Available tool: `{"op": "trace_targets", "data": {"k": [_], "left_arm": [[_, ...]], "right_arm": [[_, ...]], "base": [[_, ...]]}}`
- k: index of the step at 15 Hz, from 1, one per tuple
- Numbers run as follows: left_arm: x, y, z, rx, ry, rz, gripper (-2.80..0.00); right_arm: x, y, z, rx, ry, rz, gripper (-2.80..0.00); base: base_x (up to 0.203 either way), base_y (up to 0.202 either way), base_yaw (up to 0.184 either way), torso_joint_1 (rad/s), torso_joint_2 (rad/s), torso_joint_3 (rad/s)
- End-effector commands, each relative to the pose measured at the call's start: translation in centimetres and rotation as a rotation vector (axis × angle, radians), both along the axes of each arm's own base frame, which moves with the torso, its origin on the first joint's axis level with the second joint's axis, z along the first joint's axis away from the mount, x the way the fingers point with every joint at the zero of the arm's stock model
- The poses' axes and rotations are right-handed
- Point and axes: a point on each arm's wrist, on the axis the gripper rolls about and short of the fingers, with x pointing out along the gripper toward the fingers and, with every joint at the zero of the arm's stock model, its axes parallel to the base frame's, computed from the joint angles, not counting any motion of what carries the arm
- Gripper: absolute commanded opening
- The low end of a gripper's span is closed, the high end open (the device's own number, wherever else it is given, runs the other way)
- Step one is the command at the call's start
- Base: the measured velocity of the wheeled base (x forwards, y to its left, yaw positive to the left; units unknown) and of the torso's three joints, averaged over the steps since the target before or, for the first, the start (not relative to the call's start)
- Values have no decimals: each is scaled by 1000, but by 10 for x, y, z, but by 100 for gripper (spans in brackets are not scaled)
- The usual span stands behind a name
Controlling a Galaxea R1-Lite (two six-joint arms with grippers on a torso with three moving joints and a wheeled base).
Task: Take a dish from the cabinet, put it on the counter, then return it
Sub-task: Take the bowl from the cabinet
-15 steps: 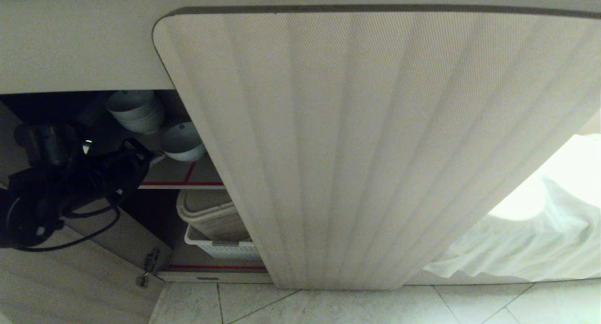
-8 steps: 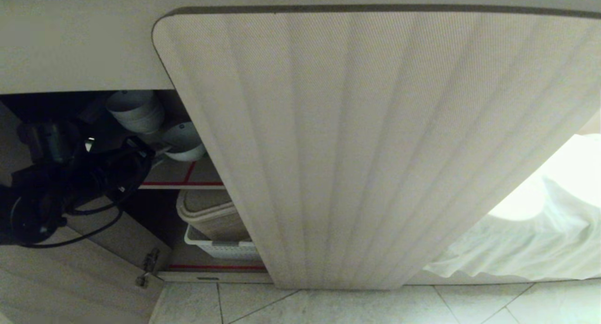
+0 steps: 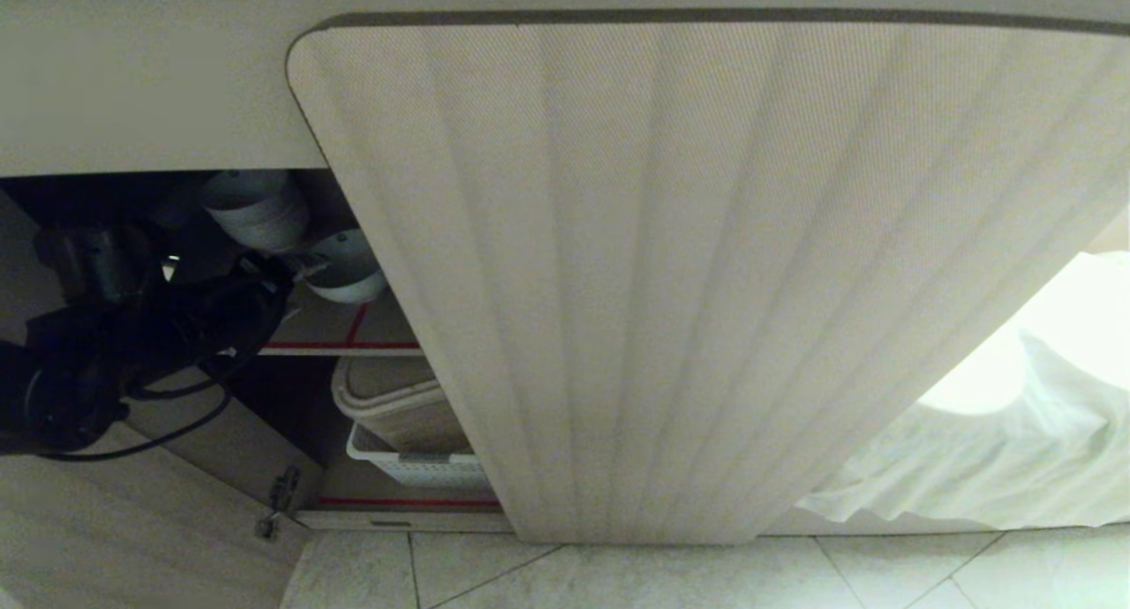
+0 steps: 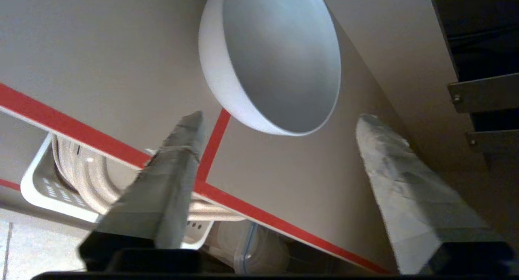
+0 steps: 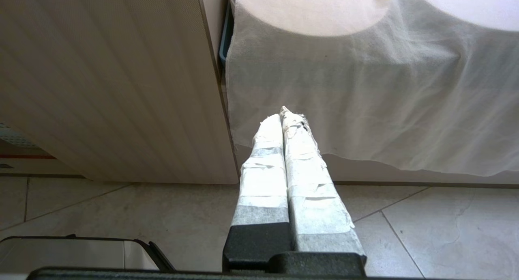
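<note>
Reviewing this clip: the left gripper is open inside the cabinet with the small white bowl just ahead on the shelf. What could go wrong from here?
1. The small round white ceramic bowl sits close to the red-taped shelf edge; a nudge from the open left gripper could tip it off.
2. Pulling out, the arm could strike the stack of similar white bowls beside it.
3. The ribbed beige cabinet door hides much of the shelf in the head view, so a collision might go unseen.
</note>
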Motion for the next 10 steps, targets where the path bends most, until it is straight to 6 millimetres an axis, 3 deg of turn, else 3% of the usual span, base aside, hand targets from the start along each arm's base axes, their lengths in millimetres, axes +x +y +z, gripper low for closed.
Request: {"op": "trace_targets", "data": {"k": [1,10], "left_arm": [[6,1,-4,-4,8,1,0],[24,0,-27,16,63,0,0]], "right_arm": [[0,0,0,0,0,0,-280],[0,0,0,0,0,0,-280]], "base": [[0,0,0,0,0,0],[0,0,0,0,0,0]]}}
